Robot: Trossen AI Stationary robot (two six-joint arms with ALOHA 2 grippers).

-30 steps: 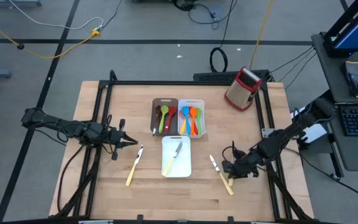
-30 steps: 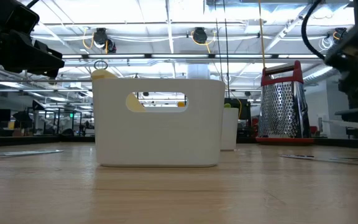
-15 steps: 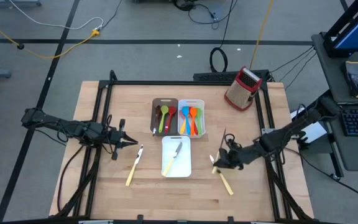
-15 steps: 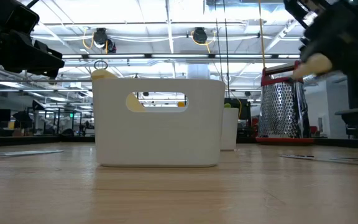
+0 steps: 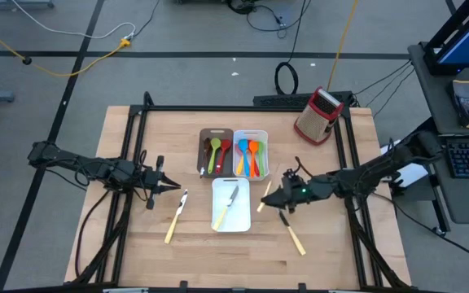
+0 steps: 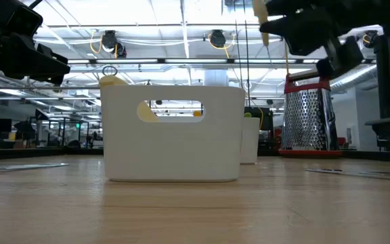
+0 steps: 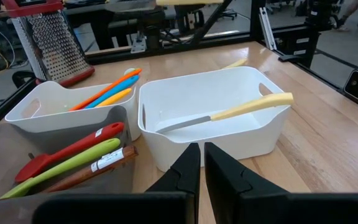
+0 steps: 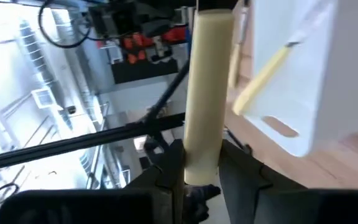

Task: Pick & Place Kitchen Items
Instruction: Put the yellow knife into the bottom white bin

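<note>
My right gripper (image 5: pixel 278 198) is shut on a cream-handled knife (image 5: pixel 264 196), above the table just right of the near white tray (image 5: pixel 246 221). That tray holds another cream-handled knife (image 5: pixel 228 203). One knife (image 5: pixel 176 216) lies flat on the table left of the tray, and one (image 5: pixel 295 237) lies flat to its right. Coloured spoons and spatulas lie in the brown tray (image 5: pixel 204 135) and the far white tray (image 5: pixel 264 137). My left gripper (image 5: pixel 170 185) is shut and empty, above the table left of the trays. My right gripper pinches the knife's cream handle (image 8: pixel 201 149) between its two fingers (image 8: pixel 169 167). The handle lies across the fingertips, with the knife pointing to the table's far side. The blade shows clear of the gripper. The knife is lifted clear of the table.
A red-and-metal box grater (image 5: pixel 317 115) stands at the far right of the table. A black frame (image 5: pixel 243 107) borders the table's far edge and sides. Bare wood lies along the near edge.
My right gripper has gone up and toward the table's left, toward the near white tray, and has carried the cream-handled knife up off the table. The other knife to the tray's right has stayed on the table.
</note>
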